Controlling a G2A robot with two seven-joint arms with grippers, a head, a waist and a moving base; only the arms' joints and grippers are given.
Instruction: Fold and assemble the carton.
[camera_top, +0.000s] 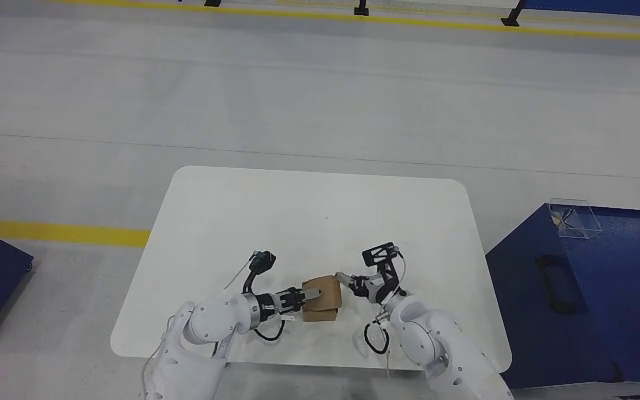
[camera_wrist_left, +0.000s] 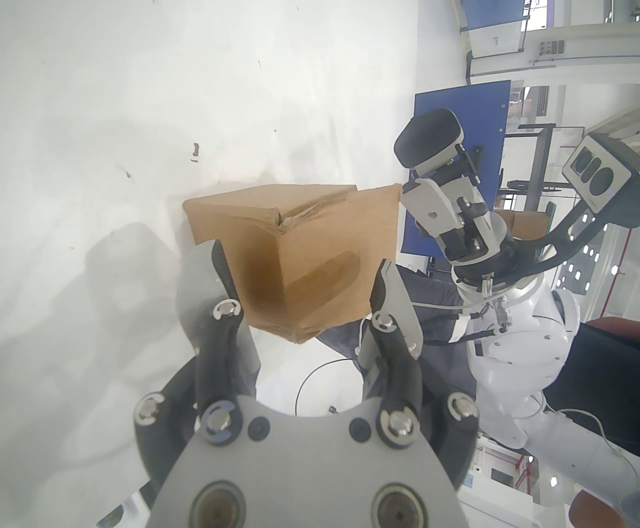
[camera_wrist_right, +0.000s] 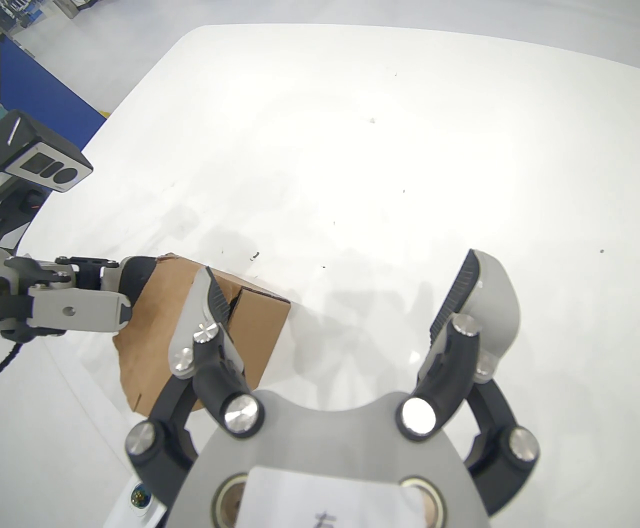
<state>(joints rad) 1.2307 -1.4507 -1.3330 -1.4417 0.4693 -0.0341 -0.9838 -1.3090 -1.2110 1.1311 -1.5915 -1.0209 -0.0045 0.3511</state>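
A small brown carton (camera_top: 323, 297) stands near the table's front edge, its top flaps meeting in a creased seam. In the left wrist view the carton (camera_wrist_left: 300, 235) sits corner-on between the fingers of my left gripper (camera_wrist_left: 300, 255), which is closing on its two side faces. The left gripper (camera_top: 297, 297) comes at it from the left side. My right gripper (camera_wrist_right: 340, 265) is open on the carton's right side. One of its fingers (camera_wrist_right: 207, 300) lies over the carton (camera_wrist_right: 155, 340) near the top seam, the other over bare table. In the top view the right gripper (camera_top: 352, 283) touches the carton's right edge.
The white table (camera_top: 300, 210) stretches away behind the carton. A blue cabinet (camera_top: 570, 290) stands off the table's right side with a clear box (camera_top: 575, 215) on it. The table's front edge is close to both arms.
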